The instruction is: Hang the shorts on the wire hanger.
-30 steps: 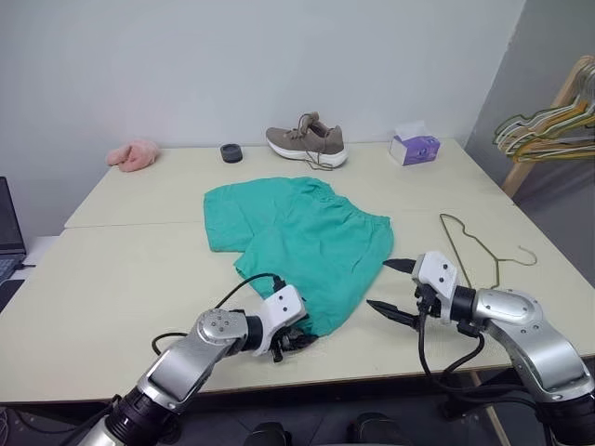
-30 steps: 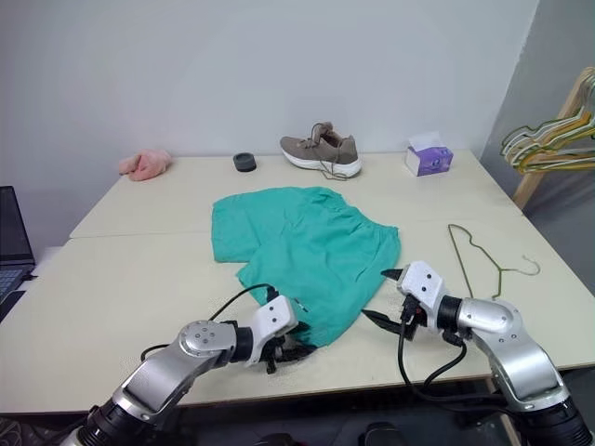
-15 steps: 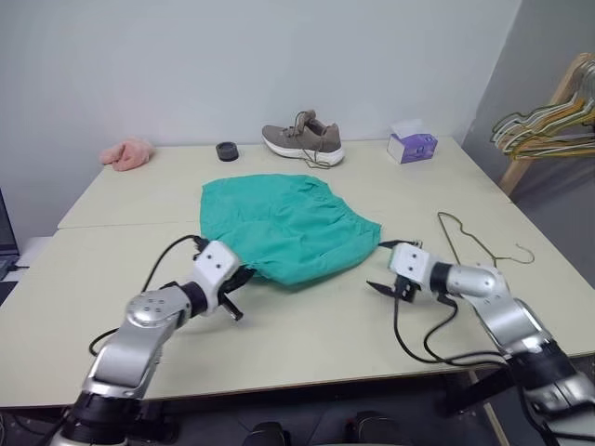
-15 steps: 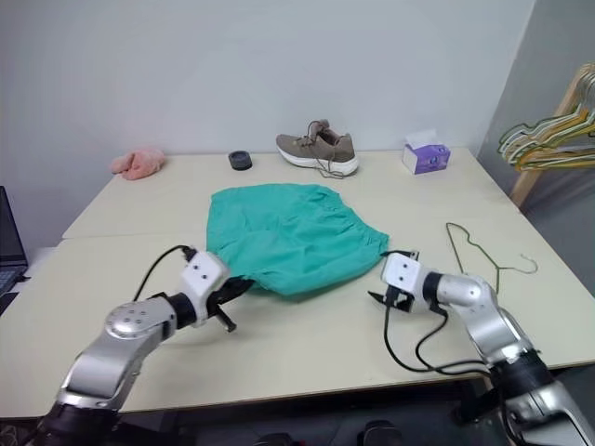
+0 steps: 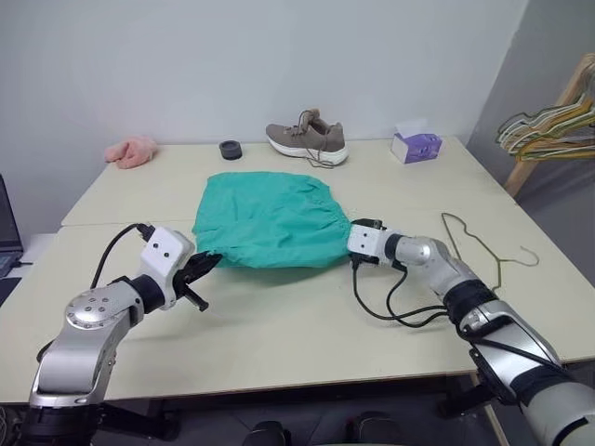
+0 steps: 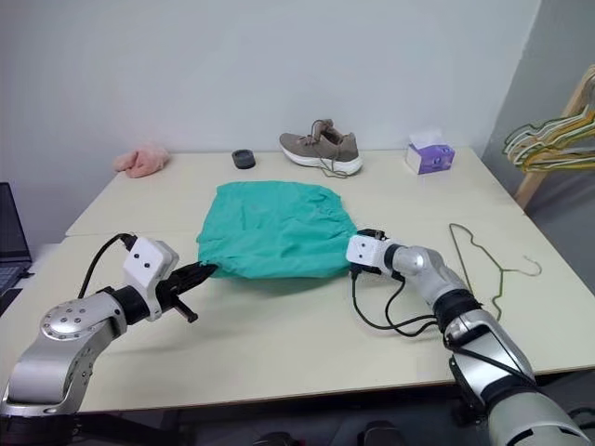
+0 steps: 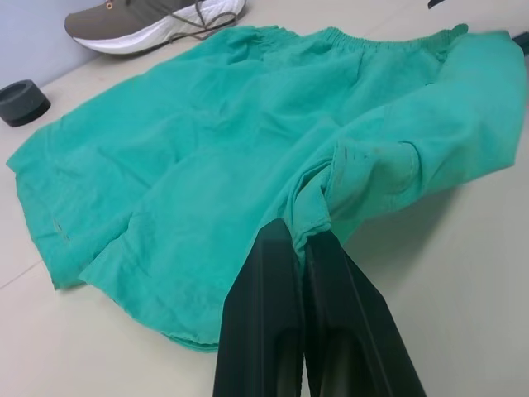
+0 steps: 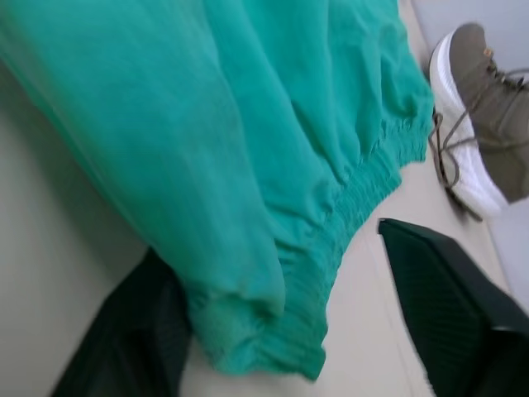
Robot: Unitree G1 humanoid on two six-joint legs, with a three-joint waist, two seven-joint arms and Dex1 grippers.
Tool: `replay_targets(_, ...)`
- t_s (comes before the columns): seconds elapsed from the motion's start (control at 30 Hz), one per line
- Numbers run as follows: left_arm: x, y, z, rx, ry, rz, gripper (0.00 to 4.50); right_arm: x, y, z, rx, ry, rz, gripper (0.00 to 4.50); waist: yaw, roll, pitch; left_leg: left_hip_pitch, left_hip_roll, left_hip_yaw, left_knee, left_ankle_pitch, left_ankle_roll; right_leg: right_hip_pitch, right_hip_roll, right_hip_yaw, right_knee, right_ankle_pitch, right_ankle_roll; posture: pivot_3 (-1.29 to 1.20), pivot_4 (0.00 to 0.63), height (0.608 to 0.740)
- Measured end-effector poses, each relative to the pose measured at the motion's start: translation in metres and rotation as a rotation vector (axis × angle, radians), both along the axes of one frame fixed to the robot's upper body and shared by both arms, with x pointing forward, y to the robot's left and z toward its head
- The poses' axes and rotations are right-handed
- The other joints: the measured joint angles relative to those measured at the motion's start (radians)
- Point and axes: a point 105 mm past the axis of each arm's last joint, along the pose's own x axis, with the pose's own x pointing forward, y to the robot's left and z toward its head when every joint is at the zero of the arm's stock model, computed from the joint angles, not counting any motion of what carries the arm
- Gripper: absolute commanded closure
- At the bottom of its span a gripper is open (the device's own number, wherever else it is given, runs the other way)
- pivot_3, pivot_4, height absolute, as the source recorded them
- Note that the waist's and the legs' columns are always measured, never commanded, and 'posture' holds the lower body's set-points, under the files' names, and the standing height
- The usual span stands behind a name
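Left eye view: shoe (image 5: 308, 142) beyond shorts (image 5: 270, 219), apparently apart.

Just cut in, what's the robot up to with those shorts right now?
The left gripper is shut on a fold of the teal shorts on the table. The right gripper is open around the waistband corner. The wire hanger lies untouched to the right.

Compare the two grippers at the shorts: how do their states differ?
The left gripper is shut, pinching a fold of the shorts at their left edge. The right gripper has its fingers apart, straddling the elastic waistband corner on the right, not yet clamped. Both are at the fabric's edges, the left one higher over the table.
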Motion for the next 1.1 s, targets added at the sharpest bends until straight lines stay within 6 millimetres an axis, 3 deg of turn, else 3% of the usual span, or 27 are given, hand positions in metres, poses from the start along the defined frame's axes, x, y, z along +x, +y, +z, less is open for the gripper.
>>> replay_targets(0.23, -0.003, 0.002, -0.005, 0.011, 0.01, 0.006, 4.5, 0.004, 0.002, 0.003, -0.014, -0.059, 0.017, 4.46, -0.001, 0.0, 0.0, 0.0, 0.0, 0.0, 0.0, 0.0, 0.0, 0.0, 0.0, 0.0, 0.001, 0.0, 0.0, -0.02, 0.0, 0.74)
replay_targets(0.43, -0.004, -0.002, -0.012, 0.057, 0.038, -0.065, 4.5, 0.004, -0.017, 0.021, -0.123, -0.145, 0.1, 4.46, 0.0, 0.001, 0.0, 0.0, -0.001, 0.0, 0.0, 0.0, 0.0, 0.0, 0.0, 0.0, 0.001, 0.0, 0.0, -0.04, 0.0, 0.74)
replay_targets(0.57, -0.018, -0.027, -0.035, 0.069, 0.147, -0.24, 4.5, -0.007, -0.039, 0.028, -0.247, -0.131, 0.2, 4.46, -0.003, 0.001, 0.001, 0.0, -0.001, 0.001, 0.0, 0.0, 0.0, 0.0, -0.001, 0.001, 0.0, 0.0, 0.0, -0.05, 0.0, 0.74)
replay_targets(0.67, -0.039, -0.034, -0.052, 0.101, 0.263, -0.363, 4.5, -0.03, -0.054, 0.029, -0.32, -0.053, 0.301, 4.46, -0.008, 0.001, 0.0, 0.0, 0.0, 0.001, 0.0, 0.0, 0.0, 0.0, -0.001, 0.0, 0.0, -0.001, -0.001, -0.07, 0.0, 0.74)
replay_targets(0.8, -0.063, -0.028, -0.062, 0.157, 0.385, -0.477, 4.5, -0.091, -0.063, 0.012, -0.361, 0.204, 0.428, 4.46, -0.008, 0.004, 0.002, -0.001, 0.001, -0.002, -0.001, -0.001, 0.001, -0.001, -0.001, -0.002, 0.001, -0.002, -0.002, -0.08, 0.0, 0.74)
replay_targets(0.87, -0.072, -0.021, -0.064, 0.189, 0.424, -0.518, 4.5, -0.121, -0.063, 0.014, -0.376, 0.319, 0.482, 4.46, -0.01, 0.007, 0.004, 0.0, 0.001, -0.001, -0.001, -0.001, 0.001, -0.001, -0.001, -0.001, 0.001, -0.004, -0.002, -0.09, 0.0, 0.74)
replay_targets(0.97, -0.079, -0.016, -0.063, 0.216, 0.454, -0.568, 4.5, -0.15, -0.059, 0.026, -0.374, 0.396, 0.527, 4.46, -0.012, 0.009, 0.005, 0.001, 0.001, -0.002, 0.0, -0.001, 0.001, 0.001, -0.001, -0.003, 0.001, -0.006, 0.002, -0.09, 0.0, 0.74)
replay_targets(1.1, -0.104, -0.007, -0.064, 0.209, 0.563, -0.644, 4.5, -0.187, -0.056, 0.023, -0.357, 0.546, 0.577, 4.46, -0.016, 0.008, 0.006, 0.003, 0.001, 0.0, 0.001, 0.0, 0.001, 0.002, -0.001, -0.002, 0.001, -0.008, -0.002, -0.1, 0.0, 0.74)
